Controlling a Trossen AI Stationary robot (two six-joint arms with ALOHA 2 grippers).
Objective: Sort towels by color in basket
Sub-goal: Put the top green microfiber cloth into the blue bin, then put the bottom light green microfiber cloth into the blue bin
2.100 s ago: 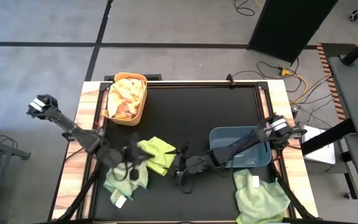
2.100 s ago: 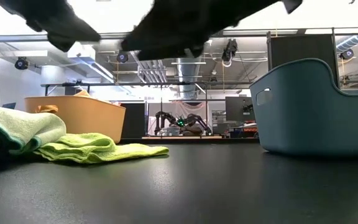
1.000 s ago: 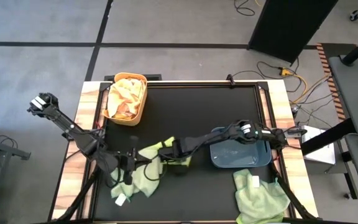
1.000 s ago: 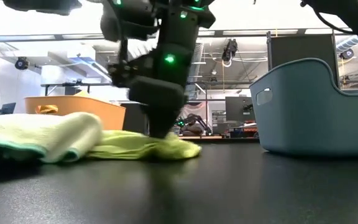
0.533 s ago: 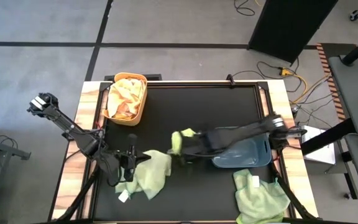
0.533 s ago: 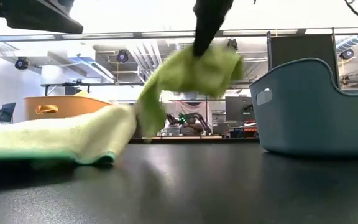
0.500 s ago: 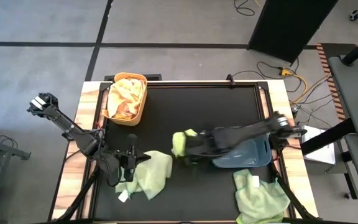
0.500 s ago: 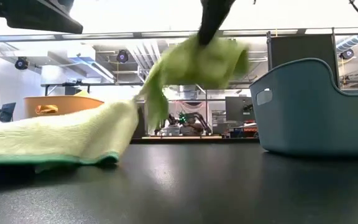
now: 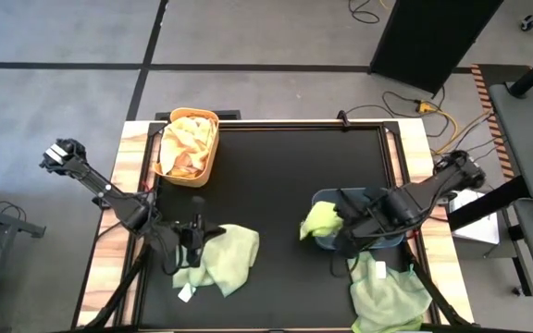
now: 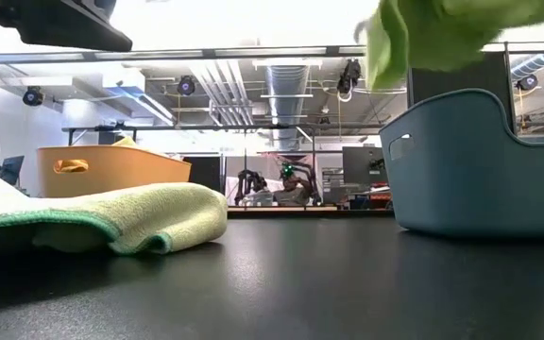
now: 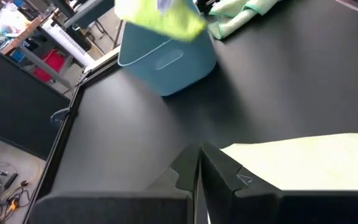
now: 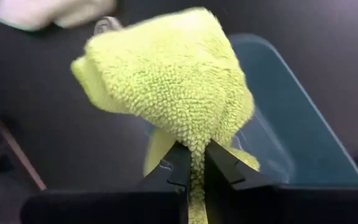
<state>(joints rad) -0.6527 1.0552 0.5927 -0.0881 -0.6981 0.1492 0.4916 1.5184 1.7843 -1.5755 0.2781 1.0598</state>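
High view straight down, low view level across table, both showing blue basket (image 9: 391, 236)

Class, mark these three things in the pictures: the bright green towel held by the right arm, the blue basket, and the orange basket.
bright green towel (image 9: 321, 220), high view, middle of the bunched cloth.
blue basket (image 10: 470, 175), low view, its side wall.
orange basket (image 9: 214, 148), high view, its right rim.

No text, label, brand, number or sign could be read in any view. The white tags (image 9: 182, 293) on the green towels (image 9: 222, 262) were too small to show any print, and the blue basket (image 10: 480, 161) carried no legible marking.
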